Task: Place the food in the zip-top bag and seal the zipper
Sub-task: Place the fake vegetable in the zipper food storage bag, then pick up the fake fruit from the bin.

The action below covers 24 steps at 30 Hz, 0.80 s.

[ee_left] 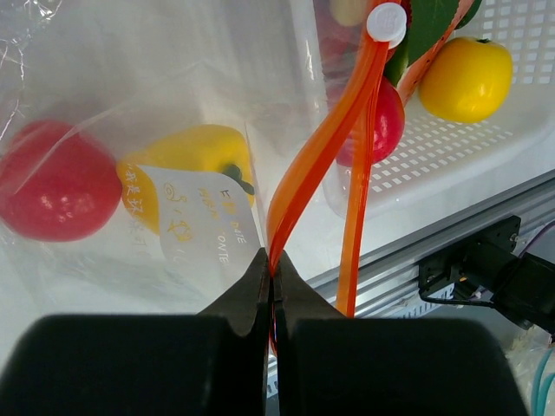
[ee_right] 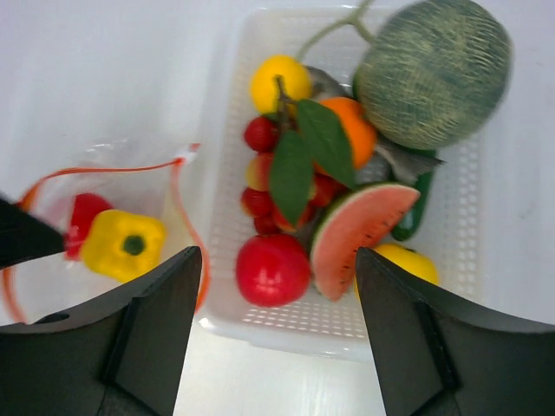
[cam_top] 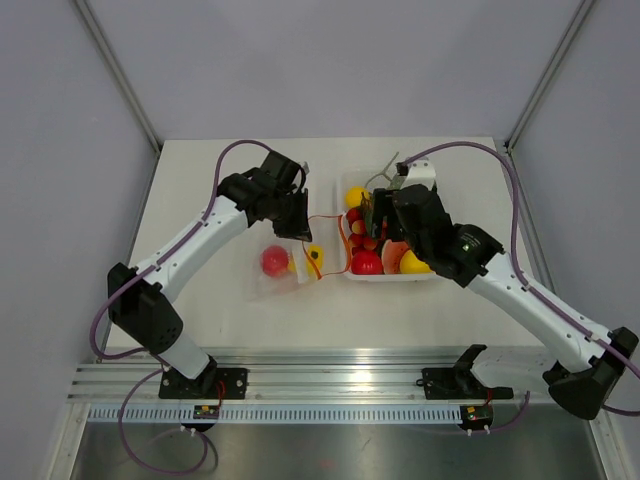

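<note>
Top external view: right gripper (cam_top: pixel 375 225) above white tray (cam_top: pixel 390 277) hides some food (cam_top: pixel 366 263), jaws spread, empty. Left gripper (ee_left: pixel 271 277), left of tray, pinches zipper (ee_left: pixel 316 156); pale worktop (cam_top: pixel 400 310), grey walls (cam_top: pixel 300 60).

Table (cam_top: pixel 200 320): off-white, matte; grey panels (cam_top: pixel 60 150) on 3 sides. 2 items directly on top.
Zip-top bag (cam_top: pixel 268 284): clear, body flat on surface, left of centre. Mouth w/ orange zipper (ee_left: pixel 316 156) faces tray, that edge raised off tabletop.
Tray (cam_top: pixel 392 277): white, perforated, rectangular, centre-right, just beside bag's mouth side; full.
Alu rail (cam_top: pixel 340 385) runs along near edge.
</note>
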Each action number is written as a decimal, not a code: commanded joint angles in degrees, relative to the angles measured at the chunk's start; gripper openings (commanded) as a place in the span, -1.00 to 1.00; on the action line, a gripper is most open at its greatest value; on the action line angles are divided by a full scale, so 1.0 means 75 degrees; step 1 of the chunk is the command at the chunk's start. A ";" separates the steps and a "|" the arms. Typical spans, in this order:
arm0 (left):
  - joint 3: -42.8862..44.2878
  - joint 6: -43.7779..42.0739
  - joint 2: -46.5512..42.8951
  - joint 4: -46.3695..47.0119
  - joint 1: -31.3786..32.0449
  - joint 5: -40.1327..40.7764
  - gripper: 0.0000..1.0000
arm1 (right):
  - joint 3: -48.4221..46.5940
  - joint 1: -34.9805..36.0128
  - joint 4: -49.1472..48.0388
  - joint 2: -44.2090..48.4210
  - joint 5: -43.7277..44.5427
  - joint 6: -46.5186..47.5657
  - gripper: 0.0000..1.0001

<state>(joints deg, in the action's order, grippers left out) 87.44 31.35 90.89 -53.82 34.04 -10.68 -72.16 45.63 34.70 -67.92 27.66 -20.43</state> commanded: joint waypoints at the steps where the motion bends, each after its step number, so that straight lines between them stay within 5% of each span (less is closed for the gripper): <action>1: 0.0213 0.0108 -0.0412 0.0368 -0.0027 -0.0111 -1.00 | 0.0573 -0.0794 0.0565 0.0301 0.0475 -0.0545 0.58; 5: 0.0143 0.0190 -0.0459 0.0426 -0.0039 -0.0030 -1.00 | 0.1300 -0.1980 0.0366 0.0583 -0.0593 -0.0991 0.63; 13: -0.0010 0.0284 -0.0447 0.0590 -0.0039 -0.0147 -1.00 | 0.2414 -0.2860 -0.0524 0.0174 -0.2058 -0.1144 0.83; 24: -0.0209 0.0249 -0.0541 0.0555 -0.0039 -0.0076 -1.00 | 0.2285 -0.3107 -0.0419 -0.1267 -0.1650 -0.1074 0.69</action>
<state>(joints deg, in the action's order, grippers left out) 85.89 33.06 89.84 -51.33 34.04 -10.68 -54.00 23.11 32.47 -76.88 13.52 -27.90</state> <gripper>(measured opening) 0.008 0.848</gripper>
